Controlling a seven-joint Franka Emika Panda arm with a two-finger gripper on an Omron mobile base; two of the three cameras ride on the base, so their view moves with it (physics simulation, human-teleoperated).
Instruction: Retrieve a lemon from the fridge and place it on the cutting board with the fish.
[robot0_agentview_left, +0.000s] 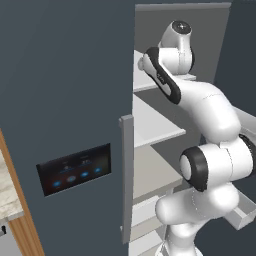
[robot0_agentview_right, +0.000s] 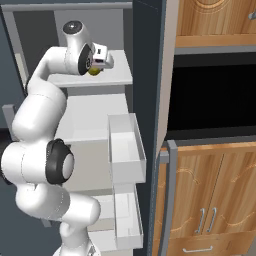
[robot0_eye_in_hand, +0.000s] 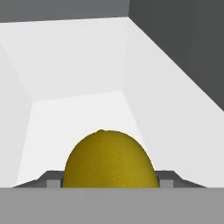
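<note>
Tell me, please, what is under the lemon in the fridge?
The lemon is over a white shelf of the open fridge, between the fingers of the gripper. The gripper hides the lemon's underside, so contact with the shelf cannot be seen.

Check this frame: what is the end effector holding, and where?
The lemon, caught between the end effector's fingertips at its sides, over the fridge's upper shelf.

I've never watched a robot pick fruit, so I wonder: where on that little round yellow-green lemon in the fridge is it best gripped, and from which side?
Across its widest middle, coming down at a slant from the open front of the shelf. The round yellow-green lemon is smooth and ball-shaped, so opposite sides of its belly suit flat fingers best. The gripper sits that way now, a finger on either flank.
</note>
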